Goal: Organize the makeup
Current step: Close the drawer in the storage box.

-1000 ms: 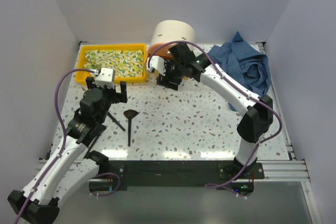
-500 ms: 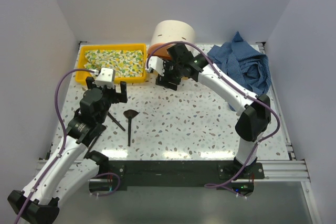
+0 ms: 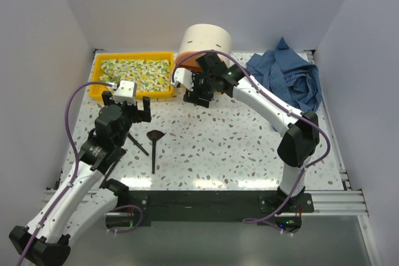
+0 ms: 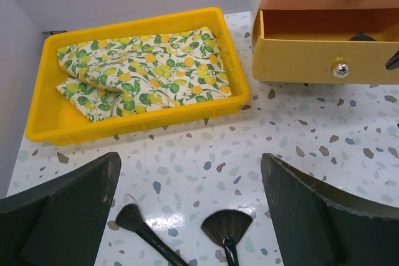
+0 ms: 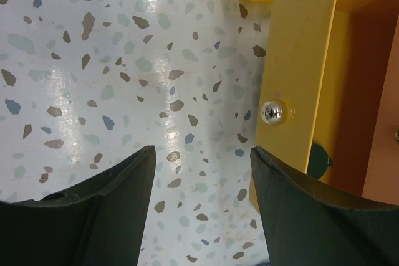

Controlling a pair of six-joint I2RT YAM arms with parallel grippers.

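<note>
Surface: a speckled terrazzo surface (image 3: 237, 147) carries all the things; both arms reach over it from the near edge.
Left end effector: the left end effector (image 4: 192, 172) hangs over the near-left part of the surface, fingers spread fully wide, and nothing is between them.
Brushes: the fan brush (image 3: 154, 147) lies flat on the surface at the near left, with the head to the far side and the handle to the near side. The round-headed brush (image 3: 140, 146) lies just to its left at a slant, partly hidden under the left arm. In the left wrist view both heads lie side by side and apart, below the gap between the fingers.
Right end effector: the right end effector (image 5: 202, 166) is at the far centre, just beside the open drawer (image 4: 324, 60). Its fingers are partly spread and grip nothing; only bare surface shows between them.
Drawer unit: a round cream drawer unit (image 3: 206, 38) stands at the far centre. The drawer front has a silver knob (image 5: 274, 113).
Disc: one dark green disc (image 5: 321, 160) lies inside the open drawer, close behind its front wall.
Tray: a yellow tray (image 4: 137, 123) stands at the far left and holds a folded leaf-patterned cloth (image 4: 143, 70).
Cloth: a crumpled blue cloth (image 3: 293, 76) lies at the far right.
</note>
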